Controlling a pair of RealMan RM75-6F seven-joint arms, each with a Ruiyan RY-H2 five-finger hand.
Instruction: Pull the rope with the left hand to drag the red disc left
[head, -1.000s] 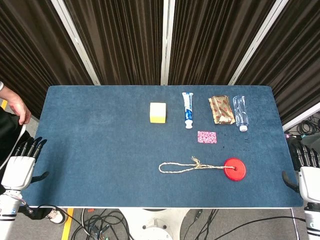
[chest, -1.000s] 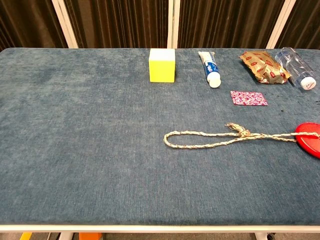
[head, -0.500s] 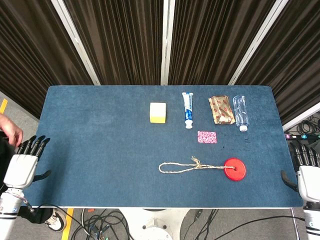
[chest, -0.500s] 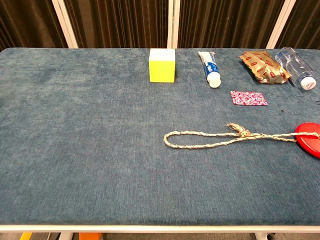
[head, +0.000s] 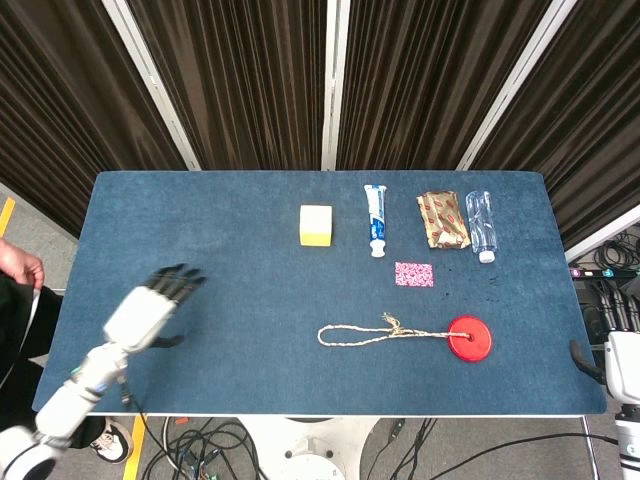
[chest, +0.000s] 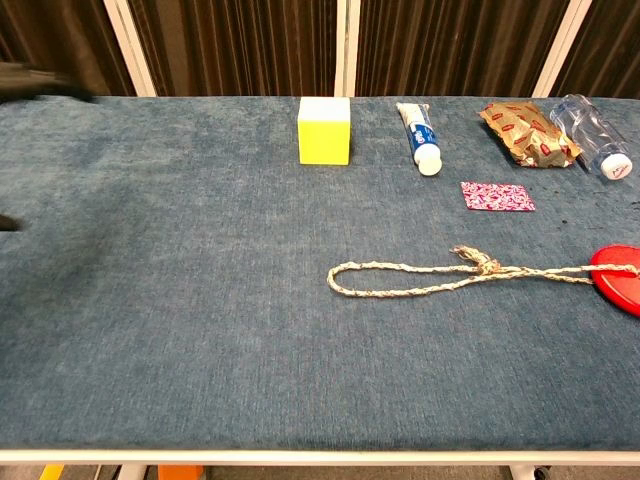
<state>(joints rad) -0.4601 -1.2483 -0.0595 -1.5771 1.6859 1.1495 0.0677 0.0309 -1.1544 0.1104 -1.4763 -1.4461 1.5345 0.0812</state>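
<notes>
The left hand has come in over the worktop from its spot off the lower left edge, where it sat half a second ago, and now hovers above the left part of the blue cloth in the head view. Its fingers are spread wide and hold nothing. This reads as the start of the reach, so the pull has not begun; the hand is well apart from the rope and has about a quarter of the worktop's width to cross.

The rope and the red disc lie exactly as before. The rope's long axis runs left to right in the lower right of the head view: a closed loop end points left toward the hand, a knot sits near mid-length, and the right end meets the disc. The disc lies flat near the front right of the worktop, at the right edge of the chest view.

The right hand sits off the right edge, lower right of the head view, holding nothing; how far its fingers are parted I cannot tell.

The loop end looks like the nearest place to grasp.
</notes>
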